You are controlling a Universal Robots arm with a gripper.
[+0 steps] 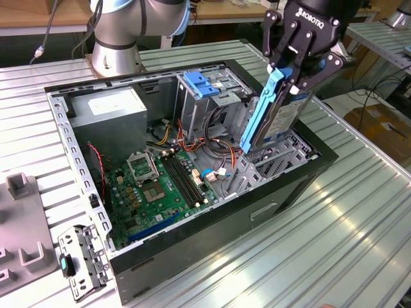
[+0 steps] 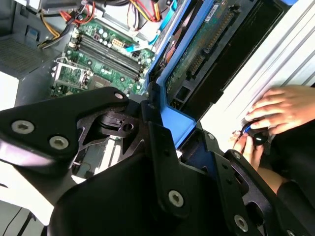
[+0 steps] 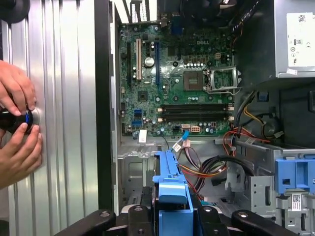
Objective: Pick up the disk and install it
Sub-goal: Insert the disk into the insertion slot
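Gripper [image 1: 295,80] clamped on silver-metal hard disk with blue plastic rails [image 1: 276,122] | disk tilted, lower end over bay of open black computer case [image 1: 212,231] | watch your angle: rails may jam on bay edge

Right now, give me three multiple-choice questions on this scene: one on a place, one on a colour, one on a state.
1. Where is the disk? A) on the floor B) in the hand, over the case C) in a drawer
2. Its rails are: A) red B) yellow C) blue
3. The hand is: A) shut on the disk B) open C) shut, empty
Answers: 1 B, it hangs tilted over the open case; 2 C, blue plastic frames it; 3 A, it clamps the disk's top.
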